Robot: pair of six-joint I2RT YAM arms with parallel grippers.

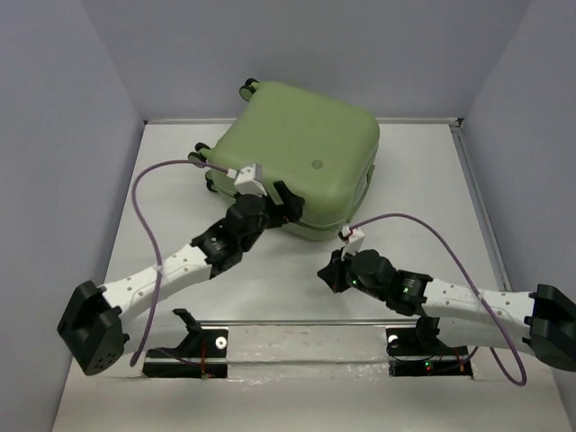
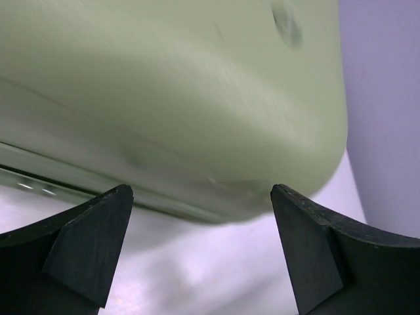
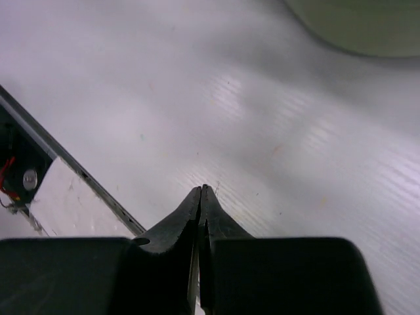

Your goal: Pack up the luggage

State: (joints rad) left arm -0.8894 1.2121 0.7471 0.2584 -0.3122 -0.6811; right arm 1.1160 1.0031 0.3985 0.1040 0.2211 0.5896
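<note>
The luggage (image 1: 301, 153) is a light-green hard-shell suitcase lying flat and closed at the back middle of the table, wheels at its left side. My left gripper (image 1: 286, 205) stands open right at its near edge; in the left wrist view the green shell (image 2: 170, 92) fills the frame just beyond the spread fingertips (image 2: 98, 243), with nothing between them. My right gripper (image 1: 329, 274) is shut and empty, low over the bare table in front of the suitcase; its closed tips (image 3: 201, 191) point at the white surface, the suitcase corner (image 3: 354, 26) far off.
Grey walls enclose the white table (image 1: 432, 198) on three sides. A metal strip with two arm mounts (image 1: 297, 346) runs along the near edge. Purple cables loop from both wrists.
</note>
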